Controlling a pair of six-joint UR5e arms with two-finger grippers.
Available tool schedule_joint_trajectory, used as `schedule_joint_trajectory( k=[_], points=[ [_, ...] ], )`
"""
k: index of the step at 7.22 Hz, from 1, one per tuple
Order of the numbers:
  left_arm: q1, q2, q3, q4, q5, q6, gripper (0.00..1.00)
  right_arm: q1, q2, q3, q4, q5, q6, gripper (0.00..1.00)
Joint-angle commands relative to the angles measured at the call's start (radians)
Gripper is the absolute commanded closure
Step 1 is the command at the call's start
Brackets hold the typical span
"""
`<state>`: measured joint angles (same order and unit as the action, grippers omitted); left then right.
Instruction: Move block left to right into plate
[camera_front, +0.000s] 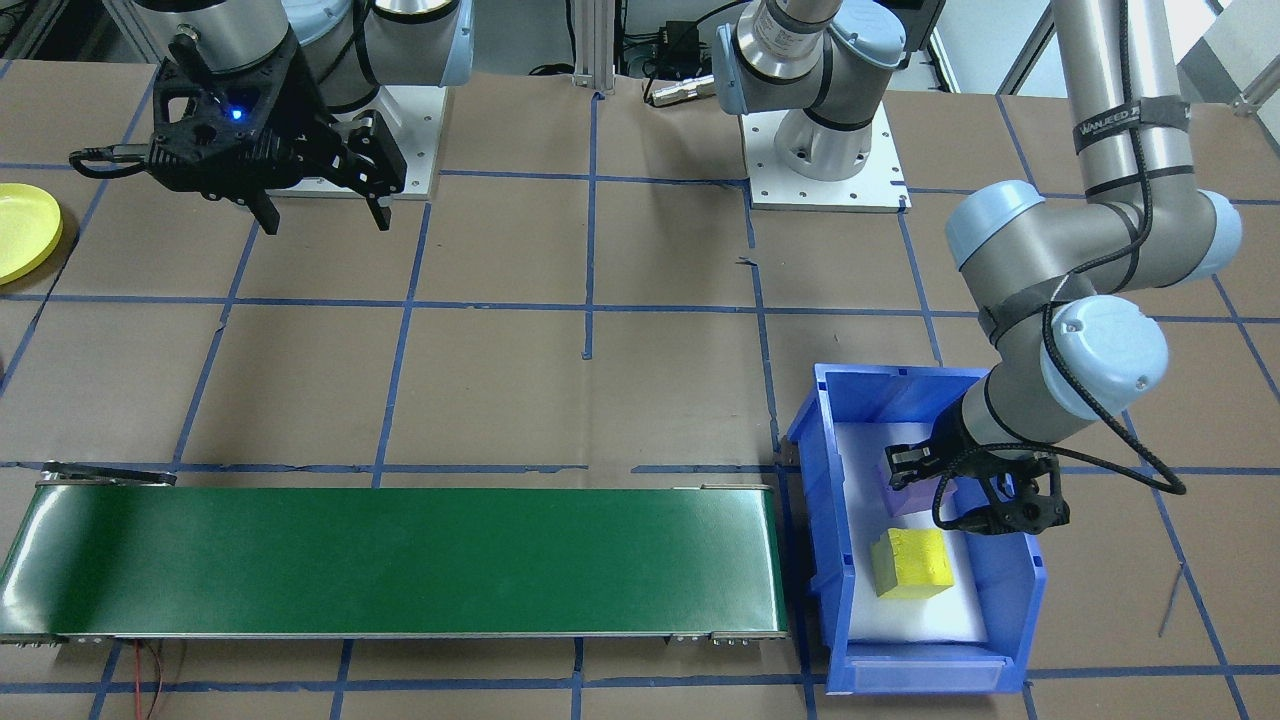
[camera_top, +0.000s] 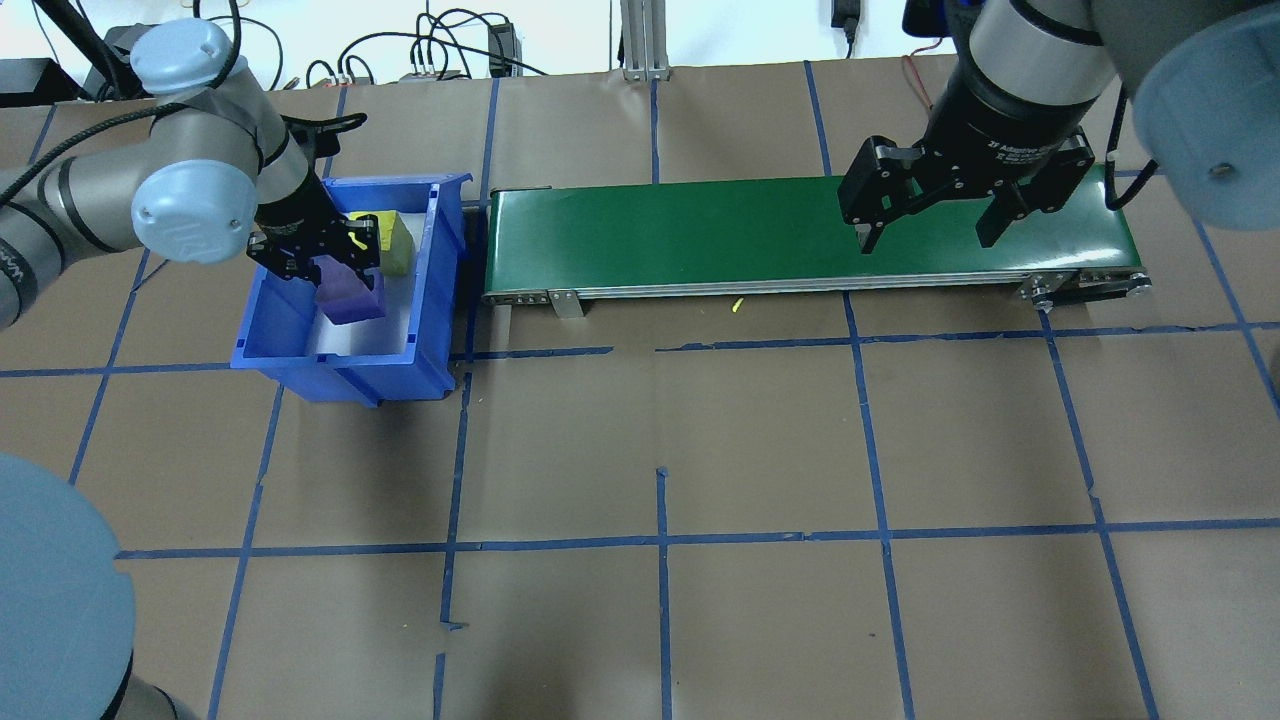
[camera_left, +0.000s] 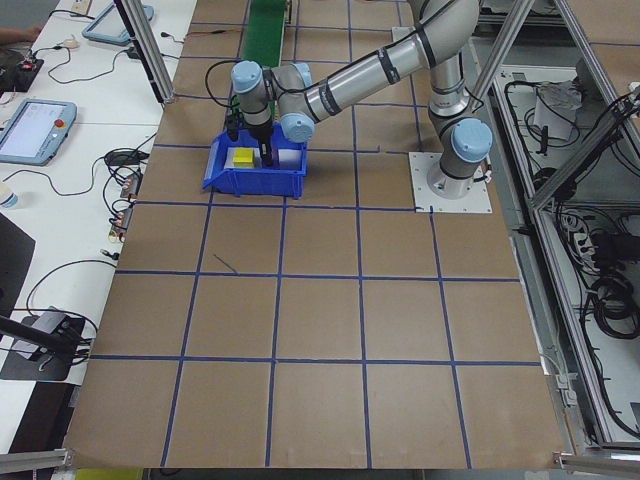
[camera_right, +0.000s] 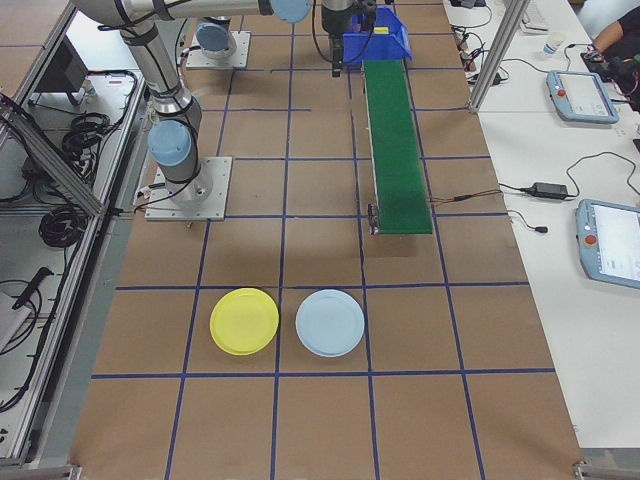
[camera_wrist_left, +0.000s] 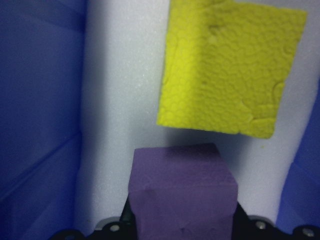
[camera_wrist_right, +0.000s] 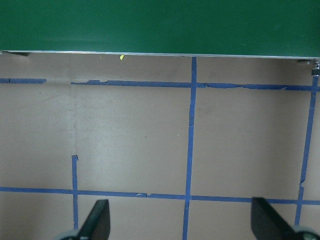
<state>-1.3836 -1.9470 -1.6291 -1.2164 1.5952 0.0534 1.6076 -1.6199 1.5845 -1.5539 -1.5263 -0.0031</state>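
Left wrist-mounted view: purple block (camera_wrist_left: 182, 192) sits clamped within the left claw (camera_front: 925, 478); right wrist-mounted view: right claw (camera_top: 930, 232) gapes (empty), conveyor (camera_top: 800, 235) stretching across the top.

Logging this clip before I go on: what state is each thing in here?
left gripper: in the bin, shut on the purple block
purple block: gripped
yellow block: loose on the bin's white liner
blue bin: holds both blocks
conveyor belt: bare
right gripper: open, empty
yellow plate: empty
pale blue plate: empty
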Motion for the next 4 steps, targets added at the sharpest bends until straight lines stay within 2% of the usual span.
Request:
schedule_joint_trajectory(
  k=[1, 3, 4],
  points=[
    [-0.002, 0.060, 0.127, -0.206, 0.003, 0.000, 0.90, 0.000, 0.000, 0.000, 0.000, 0.000, 0.000, 0.00],
    [-0.023, 0.068, 0.227, -0.258, -0.010, 0.000, 0.90, 0.000, 0.000, 0.000, 0.000, 0.000, 0.000, 0.00],
    [-0.079, 0.068, 0.242, -0.256, -0.014, 0.000, 0.90, 0.000, 0.000, 0.000, 0.000, 0.000, -0.002, 0.00]
  ],
)
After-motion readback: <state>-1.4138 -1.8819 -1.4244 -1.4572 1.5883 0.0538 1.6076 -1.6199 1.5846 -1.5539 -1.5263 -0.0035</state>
